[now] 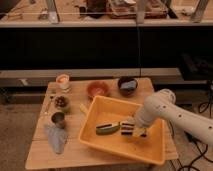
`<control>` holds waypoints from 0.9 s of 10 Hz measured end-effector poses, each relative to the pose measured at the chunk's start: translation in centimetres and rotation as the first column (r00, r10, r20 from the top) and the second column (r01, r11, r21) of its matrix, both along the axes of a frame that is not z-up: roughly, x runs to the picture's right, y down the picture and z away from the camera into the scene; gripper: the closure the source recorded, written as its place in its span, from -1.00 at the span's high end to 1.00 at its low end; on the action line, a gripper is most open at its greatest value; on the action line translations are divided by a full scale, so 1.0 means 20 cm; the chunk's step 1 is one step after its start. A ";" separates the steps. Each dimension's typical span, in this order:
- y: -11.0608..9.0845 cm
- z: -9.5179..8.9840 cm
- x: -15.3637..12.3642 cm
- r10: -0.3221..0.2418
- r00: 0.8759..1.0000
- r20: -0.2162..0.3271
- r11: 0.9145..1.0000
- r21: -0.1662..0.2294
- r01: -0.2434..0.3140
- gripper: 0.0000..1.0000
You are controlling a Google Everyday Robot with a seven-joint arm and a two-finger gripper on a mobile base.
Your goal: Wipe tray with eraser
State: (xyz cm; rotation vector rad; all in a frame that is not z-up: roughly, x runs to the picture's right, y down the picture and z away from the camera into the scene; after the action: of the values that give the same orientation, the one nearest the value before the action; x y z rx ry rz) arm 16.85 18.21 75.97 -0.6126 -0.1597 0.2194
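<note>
The yellow-orange tray (100,140) sits on the right half of the wooden table (45,155). Inside it lies a long green-and-black stick (107,128). Just right of the stick is the eraser (128,128), a small dark block with pale and coloured stripes, held in my gripper. My gripper (136,129) reaches down into the tray from the right and is at the eraser, with the white arm (170,112) behind it. The fingers are mostly hidden by the wrist.
An orange bowl (97,89) and a dark bowl (127,85) stand behind the tray. A white cup (63,81), a small bowl of dark items (61,103), a metal cup (58,119) and a grey cloth (56,138) sit on the left.
</note>
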 end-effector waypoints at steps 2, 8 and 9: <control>-0.14 0.10 0.01 0.026 0.999 -0.023 0.999 0.022 -0.025 -0.78; -0.31 0.11 -0.40 -0.010 0.998 0.059 0.996 0.090 0.005 -0.78; -0.31 0.09 -0.49 -0.027 0.996 0.084 0.995 0.098 0.018 -0.78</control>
State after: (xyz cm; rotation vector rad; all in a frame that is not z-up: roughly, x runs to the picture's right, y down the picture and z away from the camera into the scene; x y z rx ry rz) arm 7.08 12.02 77.81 -0.5265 -0.2440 0.1628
